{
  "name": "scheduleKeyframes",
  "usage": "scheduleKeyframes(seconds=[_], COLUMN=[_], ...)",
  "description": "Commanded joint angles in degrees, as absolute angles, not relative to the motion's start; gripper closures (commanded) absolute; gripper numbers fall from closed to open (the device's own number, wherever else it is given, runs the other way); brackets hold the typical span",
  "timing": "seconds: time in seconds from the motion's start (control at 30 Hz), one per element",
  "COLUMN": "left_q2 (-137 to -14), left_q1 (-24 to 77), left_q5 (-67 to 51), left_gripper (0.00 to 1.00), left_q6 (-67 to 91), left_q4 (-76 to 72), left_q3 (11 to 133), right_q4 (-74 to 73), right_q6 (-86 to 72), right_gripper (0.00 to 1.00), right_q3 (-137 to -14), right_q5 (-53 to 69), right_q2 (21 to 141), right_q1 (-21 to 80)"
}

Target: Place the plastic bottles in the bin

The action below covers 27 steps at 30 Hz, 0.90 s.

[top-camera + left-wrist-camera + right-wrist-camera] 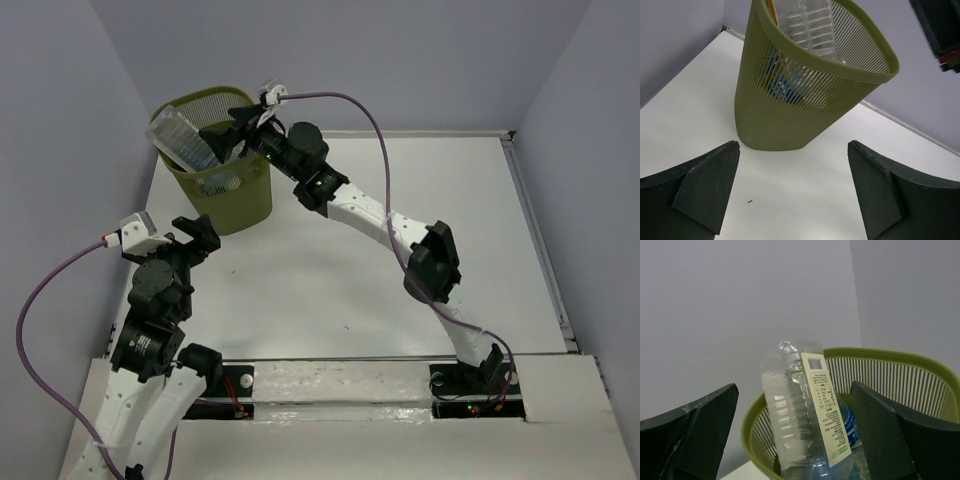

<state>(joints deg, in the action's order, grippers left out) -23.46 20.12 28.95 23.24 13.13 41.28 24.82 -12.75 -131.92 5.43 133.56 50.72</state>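
both jaws apart, empty — right gripper (228,133) over the bin (240,205), upper left of frame; left gripper (196,236) below it. plastic bottles (182,137) inside, largest poking past rim — best to withdraw straight up, no snagging.

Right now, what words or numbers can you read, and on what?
No text is readable.
White label on the bottle: barcode and tiny print, too small to read.
Blue label inside the bin: blurred behind the mesh.
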Motion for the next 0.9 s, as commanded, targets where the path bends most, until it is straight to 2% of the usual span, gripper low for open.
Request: scheduleKeyframes(seconds=[0.0, 0.17, 0.33, 0.37, 0.43, 0.47, 0.5, 0.53, 0.77, 0.83, 0.87], left_q2=[-24.17, -25.40, -28.29, -28.56, -29.00, -29.18, -29.18, -29.01, -29.96, -30.67, -30.85], left_q1=[19.60, 19.60, 19.51, 19.51, 19.60, 19.51, 19.60, 19.51, 19.60, 19.51, 19.60], left_q5=[29.36, 28.04, 21.12, 20.22, 18.03, 17.23, 16.70, 15.74, 9.76, 7.74, 7.30], left_gripper=[0.01, 0.01, 0.01, 0.01, 0.01, 0.01, 0.01, 0.01, 0.01, 0.01, 0.01], left_q6=[22.50, 22.76, 23.55, 23.55, 23.03, 22.59, 21.72, 21.27, 20.83, 21.18, 21.27], left_q4=[10.81, 11.07, 11.34, 11.42, 11.60, 11.43, 11.43, 10.82, 9.57, 10.89, 11.94], left_q3=[42.71, 44.03, 48.06, 49.21, 53.67, 55.35, 57.02, 59.91, 66.44, 67.06, 66.89], right_q4=[29.35, 25.06, 19.69, 20.30, 23.10, 24.07, 24.78, 24.87, 22.68, 19.70, 18.56], right_q6=[-8.10, -3.96, -1.84, -1.93, -3.68, -4.47, -5.27, -6.75, -14.15, -15.82, -16.08], right_gripper=[0.00, 0.00, 0.00, 0.17, 0.71, 0.91, 1.00, 1.00, 1.00, 0.93, 0.84], right_q3=[-125.35, -114.45, -94.26, -90.13, -78.39, -74.74, -71.57, -66.15, -49.25, -46.68, -45.63], right_q5=[7.12, 3.96, -7.17, -8.86, -13.94, -14.93, -15.38, -15.21, -15.56, -15.91, -16.43], right_q2=[120.43, 110.76, 96.88, 94.25, 85.90, 83.00, 80.18, 74.94, 56.90, 53.02, 50.91], right_q1=[51.33, 51.33, 51.33, 51.33, 50.81, 50.80, 50.80, 50.80, 50.80, 50.80, 50.80])
